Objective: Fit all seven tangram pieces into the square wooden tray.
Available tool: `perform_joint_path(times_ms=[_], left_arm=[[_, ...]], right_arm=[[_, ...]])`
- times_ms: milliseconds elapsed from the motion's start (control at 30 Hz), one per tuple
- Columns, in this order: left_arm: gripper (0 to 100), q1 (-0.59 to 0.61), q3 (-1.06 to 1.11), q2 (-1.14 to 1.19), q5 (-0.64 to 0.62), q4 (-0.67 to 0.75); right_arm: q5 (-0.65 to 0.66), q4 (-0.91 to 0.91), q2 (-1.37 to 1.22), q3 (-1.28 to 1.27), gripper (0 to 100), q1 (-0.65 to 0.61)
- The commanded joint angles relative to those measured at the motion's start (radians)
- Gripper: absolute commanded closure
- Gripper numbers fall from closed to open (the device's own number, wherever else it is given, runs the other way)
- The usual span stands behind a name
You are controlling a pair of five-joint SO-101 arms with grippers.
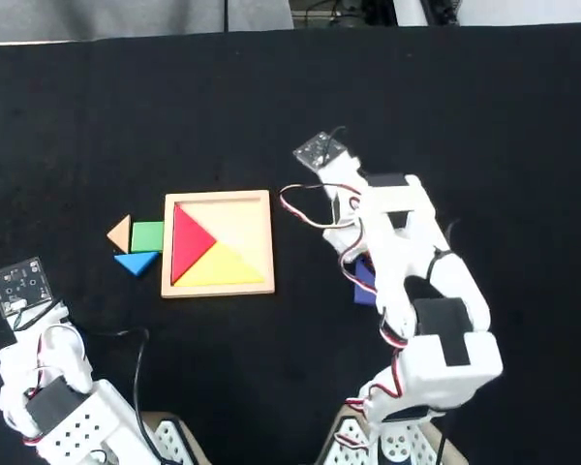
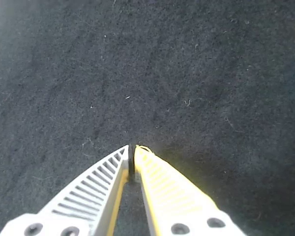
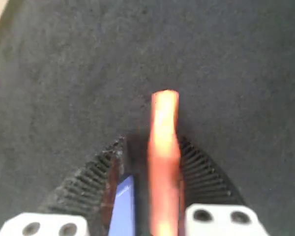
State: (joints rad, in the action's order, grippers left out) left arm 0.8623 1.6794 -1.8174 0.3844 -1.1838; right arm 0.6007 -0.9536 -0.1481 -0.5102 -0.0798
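The square wooden tray (image 1: pixel 265 242) lies near the middle of the black table (image 1: pixel 484 107); a red triangle (image 1: pixel 187 242) fills its left part and a yellow triangle (image 1: pixel 223 267) its lower part, the two touching along a slanted edge, while the upper right of the tray floor is bare wood. Just outside the tray's left rim sit three loose pieces close together: a green square (image 1: pixel 147 235) beside the rim, a tan triangle (image 1: pixel 121 233) against the square's far side, and a blue triangle (image 1: pixel 136 262) just below them. The right gripper (image 3: pixel 152 141) is to the right of the tray, well apart from it; its jaws are narrowed about an orange piece (image 3: pixel 164 125) that stands on edge and juts past the fingertips; a blue piece (image 3: pixel 123 199) shows in the gap between the orange one and the other finger, though whether it is pinched too cannot be told. The left gripper (image 2: pixel 132 149) hangs over bare cloth at the table's near left corner, its tips pressed together with nothing between them.
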Motion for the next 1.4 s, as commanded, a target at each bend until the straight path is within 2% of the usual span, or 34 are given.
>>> perform_joint_path(times_ms=[0, 267, 533, 967, 1067, 1233, 1367], left_arm=[[97, -0.013, 0.019, -0.009, 0.009, 0.017], [97, -0.013, 0.019, -0.009, 0.009, 0.017], [97, -0.013, 0.019, -0.009, 0.009, 0.017], [97, -0.013, 0.019, -0.009, 0.009, 0.017], [97, -0.013, 0.019, -0.009, 0.009, 0.017], [97, -0.013, 0.019, -0.009, 0.009, 0.017], [97, -0.013, 0.019, -0.009, 0.009, 0.017]], right_arm=[[0.017, 0.009, -0.001, 0.013, 87.4, 0.006], [0.014, 0.011, -0.001, 0.03, 89.2, 0.009], [-0.055, 0.003, 0.056, 0.084, 89.0, 0.1], [-0.055, 0.009, 0.093, 0.084, 88.8, 0.176], [-0.115, 0.005, 0.093, 0.084, 88.4, 0.17], [-0.256, -0.025, 0.094, 0.12, 72.1, 0.193], [-0.196, -0.048, 0.091, 0.116, 70.2, 0.163]])
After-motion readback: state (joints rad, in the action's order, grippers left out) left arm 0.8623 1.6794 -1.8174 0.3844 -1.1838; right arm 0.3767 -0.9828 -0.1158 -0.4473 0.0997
